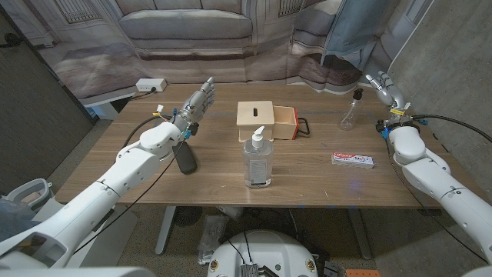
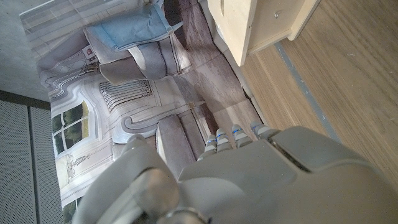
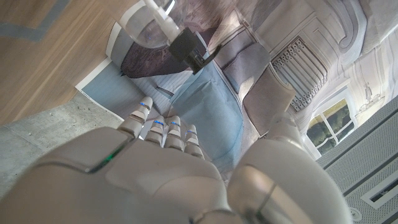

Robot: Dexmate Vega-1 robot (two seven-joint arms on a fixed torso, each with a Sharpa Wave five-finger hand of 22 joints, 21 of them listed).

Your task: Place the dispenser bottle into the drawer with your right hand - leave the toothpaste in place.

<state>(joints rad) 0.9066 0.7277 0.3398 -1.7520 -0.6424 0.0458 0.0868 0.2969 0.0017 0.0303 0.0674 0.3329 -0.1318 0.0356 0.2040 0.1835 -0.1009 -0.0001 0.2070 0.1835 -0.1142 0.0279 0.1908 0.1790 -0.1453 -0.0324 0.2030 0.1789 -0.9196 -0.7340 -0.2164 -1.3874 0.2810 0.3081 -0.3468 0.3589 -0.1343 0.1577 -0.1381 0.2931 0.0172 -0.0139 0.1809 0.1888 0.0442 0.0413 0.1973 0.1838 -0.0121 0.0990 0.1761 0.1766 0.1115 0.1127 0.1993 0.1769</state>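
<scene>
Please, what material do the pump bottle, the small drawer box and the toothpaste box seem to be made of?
The pump bottle: probably clear plastic, since you can see through its body; the pump on top looks like white plastic. The drawer box: pale, unpainted wood, matte, perhaps plywood. The toothpaste box: likely printed cardboard, white and red, with straight edges.

arms: glossy white rounded shells, dark joints | left hand (image 1: 197, 100): grey metallic segmented fingers | right hand (image 1: 384, 86): pale grey, same build | wrists: black cables, blue fittings | fingertips (image 3: 144, 104): blue bands
</scene>
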